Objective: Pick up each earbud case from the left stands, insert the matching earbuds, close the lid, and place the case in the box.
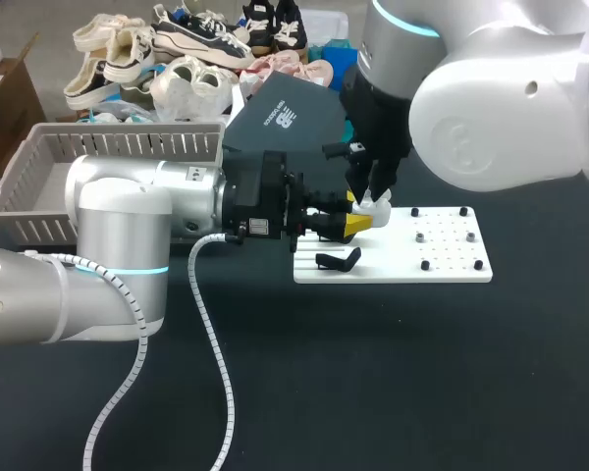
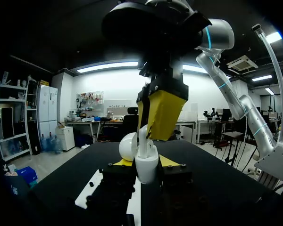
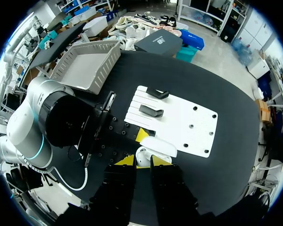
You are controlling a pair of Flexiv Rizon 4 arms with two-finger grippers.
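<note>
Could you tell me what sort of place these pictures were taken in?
Probably a robotics lab bench: a left arm and a right arm work over a black table, with a white fixture board of pegs and stands and a grey basket nearby.

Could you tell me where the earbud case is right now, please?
In the head view the earbud case sits mid-table, held in the left gripper over the left end of the white board, directly beneath the right gripper.

White earbud case, white board (black stands).
</note>
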